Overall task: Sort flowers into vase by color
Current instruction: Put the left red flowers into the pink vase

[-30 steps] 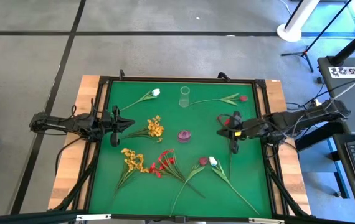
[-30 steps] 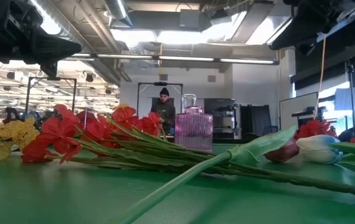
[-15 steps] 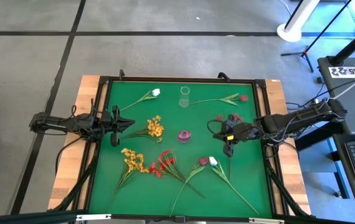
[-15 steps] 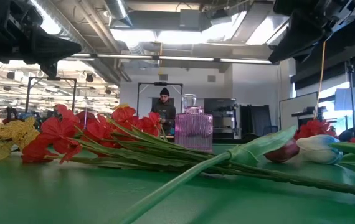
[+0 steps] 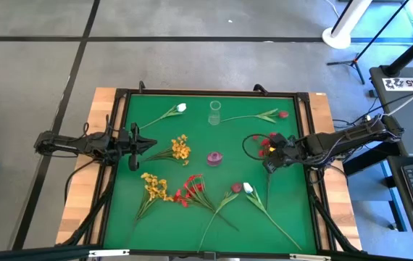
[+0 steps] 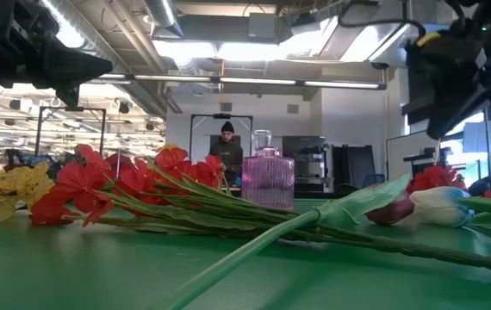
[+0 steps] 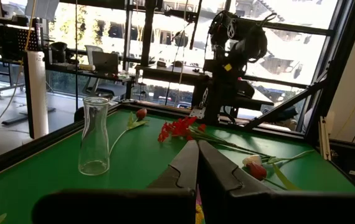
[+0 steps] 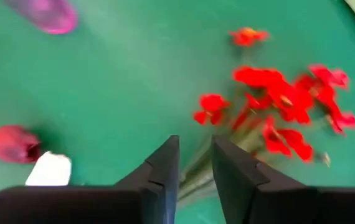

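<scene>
- The right gripper [image 5: 269,164] hangs over the right part of the green desk [image 5: 156,225], just above a red blossom cluster [image 5: 267,143] lying there. In the right wrist view its jaws stand a small way apart, with only a narrow gap between them and nothing held; the red blossom cluster [image 8: 283,99] lies on the mat beyond them.
- The left gripper [image 5: 145,144] waits at the left side of the desk, its jaws shut and empty, pointing toward a yellow-orange cluster [image 5: 181,148].
- A clear glass vase [image 5: 214,112] stands upright at the far middle of the desk; a pink vase [image 5: 214,157] stands near the centre.
- At the far left lies a white tulip [image 5: 181,108]; at the far right, beyond the right gripper, a dark red tulip [image 5: 282,114].
- Toward the near side lie a 2nd yellow-orange cluster [image 5: 153,186], a 2nd red cluster [image 5: 190,190], and a dark red tulip bud [image 5: 236,188] touching a white tulip bud [image 5: 248,188], their stems running toward the near edge.
- In the low view a person [image 6: 227,148] stands in the room far behind the desk.
</scene>
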Motion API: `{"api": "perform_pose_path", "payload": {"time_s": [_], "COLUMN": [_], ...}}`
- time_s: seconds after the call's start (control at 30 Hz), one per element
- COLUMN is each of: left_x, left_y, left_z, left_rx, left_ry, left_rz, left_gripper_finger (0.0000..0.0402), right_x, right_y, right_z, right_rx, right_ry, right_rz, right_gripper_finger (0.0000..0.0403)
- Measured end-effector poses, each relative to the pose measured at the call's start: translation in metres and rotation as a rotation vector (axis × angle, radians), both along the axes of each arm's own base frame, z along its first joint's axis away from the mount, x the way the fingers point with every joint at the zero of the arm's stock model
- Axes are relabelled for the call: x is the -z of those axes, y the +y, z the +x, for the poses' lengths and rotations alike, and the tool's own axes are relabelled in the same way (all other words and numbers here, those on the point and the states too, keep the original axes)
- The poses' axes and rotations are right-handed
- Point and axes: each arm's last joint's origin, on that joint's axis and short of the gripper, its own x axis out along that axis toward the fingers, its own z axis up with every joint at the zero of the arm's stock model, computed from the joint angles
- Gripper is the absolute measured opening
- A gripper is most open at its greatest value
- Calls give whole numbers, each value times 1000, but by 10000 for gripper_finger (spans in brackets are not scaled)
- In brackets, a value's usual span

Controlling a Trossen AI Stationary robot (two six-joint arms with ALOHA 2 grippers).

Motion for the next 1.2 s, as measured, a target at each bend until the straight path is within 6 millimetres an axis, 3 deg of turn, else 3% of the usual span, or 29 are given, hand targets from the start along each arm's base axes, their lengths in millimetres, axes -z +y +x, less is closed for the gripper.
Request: {"api": "perform_pose_path", "payload": {"time_s": [0.23, 0.6, 1.2], "left_x": [0, 0, 0], "left_y": [0, 0, 0], "left_z": [0, 0, 0], "left_rx": [0, 0, 0], "left_ry": [0, 0, 0], "left_rz": [0, 0, 0], "left_gripper_finger": [0, 0, 0], "right_x": [6, 64, 93], "right_y": [0, 3, -2], "right_z": [-4, -13, -24], "right_rx": [89, 142, 197], "right_ry": [23, 41, 9], "right_rz": [80, 287, 232], "right_gripper_finger": [119, 163, 183]}}
